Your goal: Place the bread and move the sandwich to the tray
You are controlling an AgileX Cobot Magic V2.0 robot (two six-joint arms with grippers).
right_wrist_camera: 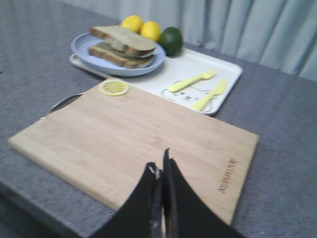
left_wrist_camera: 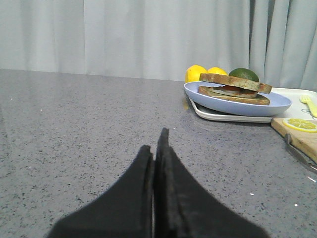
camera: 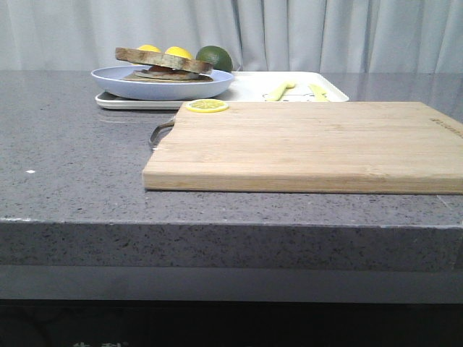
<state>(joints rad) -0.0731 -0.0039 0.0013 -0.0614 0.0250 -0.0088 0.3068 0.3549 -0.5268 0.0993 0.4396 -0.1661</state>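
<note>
The sandwich [camera: 168, 71] lies on a round pale blue plate [camera: 145, 88] that rests on the left end of the white tray [camera: 249, 88]. The thick bread slice [camera: 163, 59] lies on top of it, tilted. The sandwich also shows in the left wrist view [left_wrist_camera: 233, 92] and the right wrist view [right_wrist_camera: 119, 53], with the bread [right_wrist_camera: 124, 38] on top. My left gripper [left_wrist_camera: 157, 144] is shut and empty over the bare grey counter, well short of the plate [left_wrist_camera: 237, 105]. My right gripper [right_wrist_camera: 159, 166] is shut and empty over the near edge of the cutting board. Neither gripper shows in the front view.
A light wooden cutting board [camera: 311, 144] lies in front of the tray, with a lemon slice [camera: 207, 105] on its far left corner and a metal handle [camera: 160, 131] at its left edge. Two lemons [camera: 178, 52] and an avocado [camera: 214, 58] sit behind the plate. A yellow fork [right_wrist_camera: 192, 81] and knife [right_wrist_camera: 210, 95] lie on the tray.
</note>
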